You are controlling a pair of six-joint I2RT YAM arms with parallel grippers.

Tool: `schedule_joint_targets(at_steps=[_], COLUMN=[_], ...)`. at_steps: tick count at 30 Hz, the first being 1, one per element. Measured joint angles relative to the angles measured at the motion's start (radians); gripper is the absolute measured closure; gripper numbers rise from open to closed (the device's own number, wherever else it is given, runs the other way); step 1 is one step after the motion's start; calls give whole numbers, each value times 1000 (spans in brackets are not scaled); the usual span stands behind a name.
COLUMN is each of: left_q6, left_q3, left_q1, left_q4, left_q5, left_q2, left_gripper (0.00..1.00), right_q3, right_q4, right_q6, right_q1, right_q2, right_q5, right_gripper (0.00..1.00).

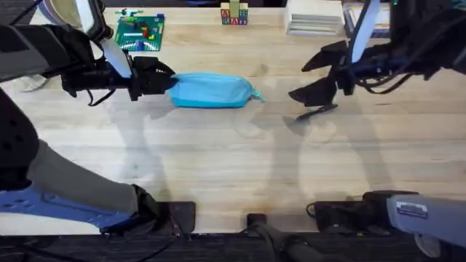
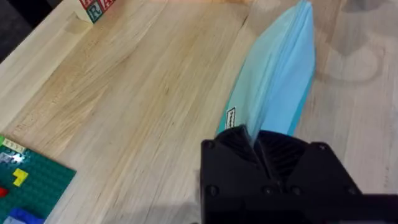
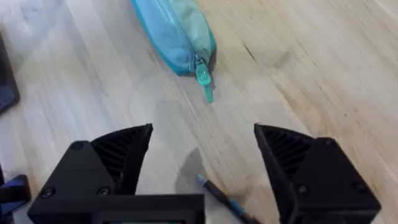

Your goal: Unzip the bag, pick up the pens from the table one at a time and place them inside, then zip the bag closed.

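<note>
The light blue bag [image 1: 211, 90] lies on the table [image 1: 218, 167] left of centre, long axis left to right. My left gripper [image 1: 166, 80] is shut on the bag's left end, and in the left wrist view the black fingers [image 2: 239, 146] pinch the bag [image 2: 280, 68] fabric. The zipper pull [image 3: 203, 78] hangs off the bag's [image 3: 177, 31] right tip, zipper shut there. My right gripper [image 1: 300, 81] is open, hovering right of the bag. A dark pen [image 1: 318, 111] lies on the table just below it, seen between the spread fingers as the pen [image 3: 221, 196].
A green brick baseplate [image 1: 140, 33] with small bricks sits at the back left, close behind the left arm. Letter blocks [image 1: 234, 14] stand at the back middle, and a white stack [image 1: 314, 18] at the back right. Bare wood stretches toward the front edge.
</note>
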Motion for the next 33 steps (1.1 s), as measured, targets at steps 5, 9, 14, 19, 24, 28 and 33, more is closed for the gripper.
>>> schedule_joint_targets(at_steps=[5,9,14,19,24,28,33], left_q6=[0,0,0,0,0,0,0], left_q3=[0,0,0,0,0,0,0], left_q1=[0,0,0,0,0,0,0], left_q4=[0,0,0,0,0,0,0], left_q5=[0,0,0,0,0,0,0], left_q2=[0,0,0,0,0,0,0], left_gripper=[958,959,959,959,959,959,959], right_q3=[0,1,2,2,2,2,2], right_q4=[63,74,95,132,170,211,257], right_q6=[-12,-52,-110,-131,-159,-174,-180], right_q1=[9,36,86,124,144,151,151], right_q2=[78,134,197,242,272,300,309], right_q5=[-50,-64,-75,-78,-78,-78,-78], right_gripper=[4,4,4,4,4,4,4])
